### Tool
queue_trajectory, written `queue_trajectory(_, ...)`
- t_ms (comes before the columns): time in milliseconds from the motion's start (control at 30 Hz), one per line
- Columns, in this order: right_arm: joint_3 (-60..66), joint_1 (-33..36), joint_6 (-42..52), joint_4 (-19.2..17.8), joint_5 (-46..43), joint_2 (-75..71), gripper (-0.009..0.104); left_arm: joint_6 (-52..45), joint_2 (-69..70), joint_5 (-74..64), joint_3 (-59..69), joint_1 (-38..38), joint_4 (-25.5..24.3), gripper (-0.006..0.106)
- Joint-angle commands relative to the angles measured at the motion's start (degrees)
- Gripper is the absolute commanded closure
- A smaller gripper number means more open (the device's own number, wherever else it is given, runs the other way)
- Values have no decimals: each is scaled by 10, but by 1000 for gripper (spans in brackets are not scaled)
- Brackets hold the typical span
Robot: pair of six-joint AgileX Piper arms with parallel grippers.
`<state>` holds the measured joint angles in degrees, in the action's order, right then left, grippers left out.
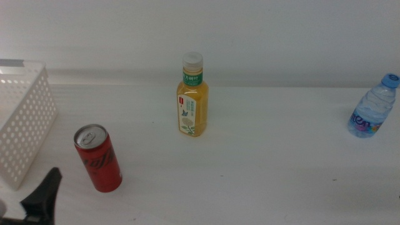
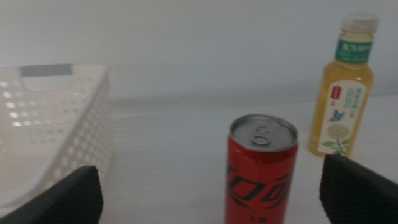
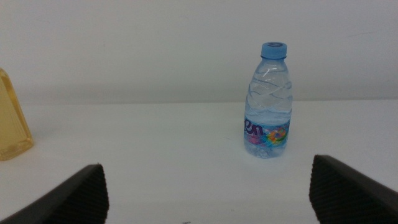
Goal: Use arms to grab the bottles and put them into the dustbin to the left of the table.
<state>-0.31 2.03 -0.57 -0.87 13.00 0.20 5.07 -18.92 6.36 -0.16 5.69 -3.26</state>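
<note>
Your left gripper (image 2: pixel 211 193) is raised over the near left corner of the table (image 1: pixel 275 162), jaws spread wide with nothing between them; in the middle view only one dark finger (image 1: pixel 42 197) shows at the bottom edge. Directly ahead of it stands the red soda can (image 1: pixel 98 158), upright, silver lid and pull tab facing up, black script on its side; in the left wrist view the can (image 2: pixel 261 169) lies between the two jaws but beyond their tips, untouched. The dustbin (image 1: pixel 22 122), a white basket with walls pierced by small round holes, stands just left of the can, apart from it.

The yellow juice bottle (image 1: pixel 192 97) stands upright near the table's centre, farther back than the can: white cap, green neck label, pale front label with a red tag.

The small clear water bottle (image 1: pixel 373 107) stands upright at the far right, blue cap, ribbed shoulder, a blue-and-purple band around its lower half. Your right gripper (image 3: pixel 208 193) faces this bottle from a distance, jaws likewise wide apart and empty; it is out of the middle view. The right wrist view also catches an edge of the juice bottle.
</note>
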Motion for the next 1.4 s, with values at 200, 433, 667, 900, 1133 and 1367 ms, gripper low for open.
queue_trajectory(200,25,-3,6,-4,-5,-22,10,6,-156,119,24,62,24,7)
queue_trajectory(433,25,-3,6,-4,-5,-22,10,6,-254,202,24,75,28,7)
queue_trajectory(667,25,-3,6,-4,-5,-22,10,12,-363,301,24,75,33,7)
queue_trajectory(900,25,-3,6,-4,-5,-22,10,19,-466,403,24,75,33,7)
queue_trajectory(1133,25,-3,6,-4,-5,-22,10,28,-542,471,24,75,25,7)
queue_trajectory(1367,25,-3,6,-4,-5,-22,10,28,-611,539,23,75,20,7)
